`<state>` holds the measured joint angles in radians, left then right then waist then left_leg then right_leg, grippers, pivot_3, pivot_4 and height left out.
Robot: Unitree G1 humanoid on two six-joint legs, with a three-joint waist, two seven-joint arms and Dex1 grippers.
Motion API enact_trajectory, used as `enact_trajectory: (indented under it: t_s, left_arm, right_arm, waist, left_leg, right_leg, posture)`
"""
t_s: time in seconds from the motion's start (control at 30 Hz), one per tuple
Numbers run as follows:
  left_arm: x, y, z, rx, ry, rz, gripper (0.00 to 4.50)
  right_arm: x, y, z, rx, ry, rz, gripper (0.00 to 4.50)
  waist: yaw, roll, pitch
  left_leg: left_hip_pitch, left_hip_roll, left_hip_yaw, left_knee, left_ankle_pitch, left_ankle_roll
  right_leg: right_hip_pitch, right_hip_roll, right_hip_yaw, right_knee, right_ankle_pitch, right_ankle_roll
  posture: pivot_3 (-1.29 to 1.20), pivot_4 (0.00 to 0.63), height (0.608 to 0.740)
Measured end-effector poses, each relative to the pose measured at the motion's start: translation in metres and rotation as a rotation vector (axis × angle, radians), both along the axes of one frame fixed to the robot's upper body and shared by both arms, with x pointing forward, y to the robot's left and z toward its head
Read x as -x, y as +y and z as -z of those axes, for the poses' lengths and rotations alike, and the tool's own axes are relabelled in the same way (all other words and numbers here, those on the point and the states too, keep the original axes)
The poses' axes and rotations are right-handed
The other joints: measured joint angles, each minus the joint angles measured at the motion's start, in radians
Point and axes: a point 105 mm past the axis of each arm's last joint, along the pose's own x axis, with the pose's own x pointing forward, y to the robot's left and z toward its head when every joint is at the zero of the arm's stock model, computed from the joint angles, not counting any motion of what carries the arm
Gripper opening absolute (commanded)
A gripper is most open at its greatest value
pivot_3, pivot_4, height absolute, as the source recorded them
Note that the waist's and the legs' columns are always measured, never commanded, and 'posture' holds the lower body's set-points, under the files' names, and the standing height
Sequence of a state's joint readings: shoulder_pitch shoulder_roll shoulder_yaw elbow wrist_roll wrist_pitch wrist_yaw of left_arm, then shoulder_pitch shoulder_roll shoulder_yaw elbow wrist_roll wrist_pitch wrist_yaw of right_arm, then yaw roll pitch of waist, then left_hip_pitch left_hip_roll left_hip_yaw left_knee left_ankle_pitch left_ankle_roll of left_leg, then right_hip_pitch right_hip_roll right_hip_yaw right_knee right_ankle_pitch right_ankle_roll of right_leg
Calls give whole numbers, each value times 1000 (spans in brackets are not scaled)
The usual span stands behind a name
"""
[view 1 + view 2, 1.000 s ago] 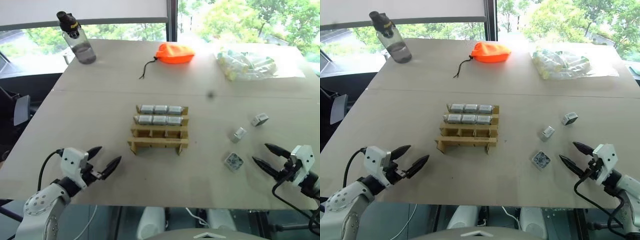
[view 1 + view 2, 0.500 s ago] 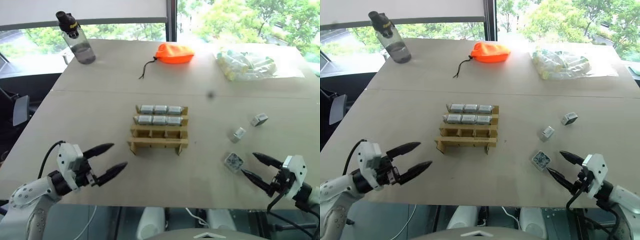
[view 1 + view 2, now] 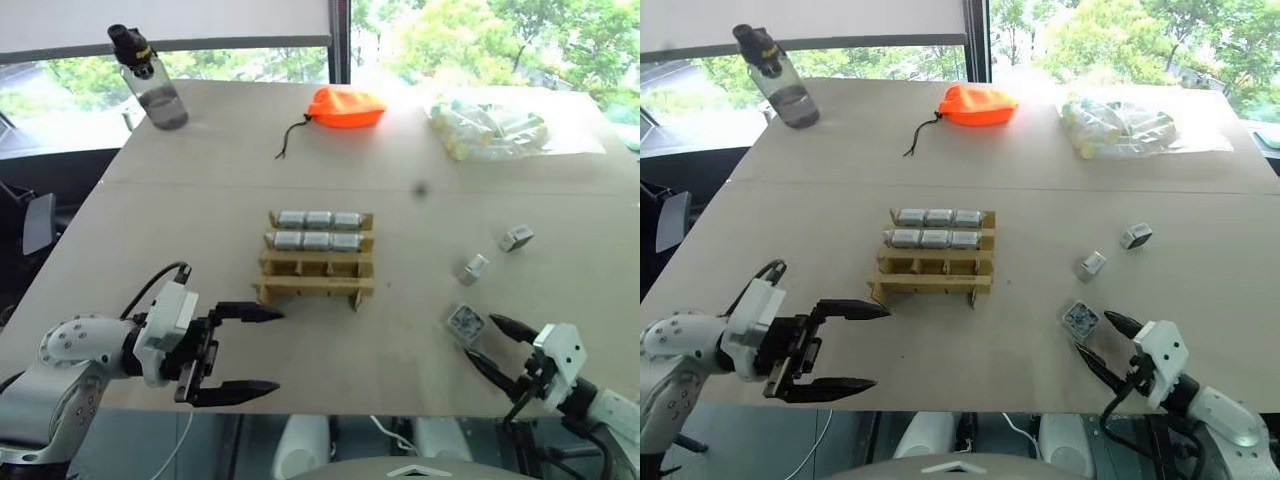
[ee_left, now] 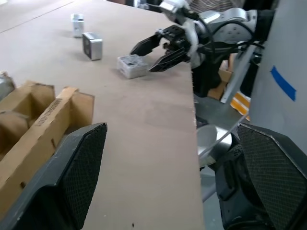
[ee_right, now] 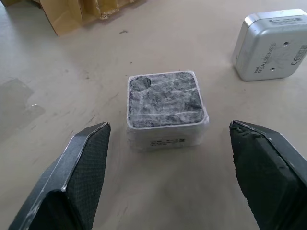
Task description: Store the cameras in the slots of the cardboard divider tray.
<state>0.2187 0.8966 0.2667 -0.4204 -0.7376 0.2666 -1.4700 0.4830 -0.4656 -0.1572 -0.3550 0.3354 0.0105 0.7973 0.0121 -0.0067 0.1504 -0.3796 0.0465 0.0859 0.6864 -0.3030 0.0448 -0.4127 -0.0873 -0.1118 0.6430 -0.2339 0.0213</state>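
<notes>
Matte beige tabletop (image 3: 200, 200) carries the corrugated tan cardboard divider tray (image 3: 316, 275), its two far stepped rows filled with six boxy silver cameras (image 3: 318, 230). Right of the tray lie three loose cameras (image 3: 466, 320), the nearest wrapped in crinkled film, between the spread black fingers of the right gripper (image 3: 484, 345). Left of the tray, the left gripper (image 3: 245, 350) gapes wide, empty.

Six silver cameras (image 3: 320, 229) in the tan cardboard divider tray's (image 3: 316, 288) back rows, three loose (image 3: 467, 320) right.
</notes>
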Motion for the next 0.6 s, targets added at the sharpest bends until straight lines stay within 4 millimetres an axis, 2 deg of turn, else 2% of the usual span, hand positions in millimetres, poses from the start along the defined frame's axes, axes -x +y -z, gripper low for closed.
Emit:
enact_trajectory:
  t_s: [0.27,0.37,0.47,0.6]
  left_arm:
    - [-1,2,3,-12,-44,1,4500]
    - [2,5,8,-20,-41,-12,4500]
    - [4,8,12,-10,-30,-33,4500]
    - [4,8,13,-13,-44,-37,4500]
  right_arm:
    - [-15,5,-2,19,-37,9,3914]
    - [-13,6,-2,8,-32,-3,3217]
    - [-11,6,-1,8,-31,-14,1950]
    - [-10,5,-1,9,-19,-21,1943]
  waist:
    - [1,0,0]
    - [2,0,0]
    - [2,0,0]
    - [2,0,0]
  left_leg:
    - [0,0,0,0,0,0]
    - [0,0,0,0,0,0]
    - [0,0,0,0,0,0]
    - [0,0,0,0,0,0]
  right_leg:
    - [0,0,0,0,0,0]
    - [0,0,0,0,0,0]
    - [0,0,0,0,0,0]
    - [0,0,0,0,0,0]
  posture:
    - [0,150,726]
    - [0,150,726]
    - [0,150,726]
    - [0,150,726]
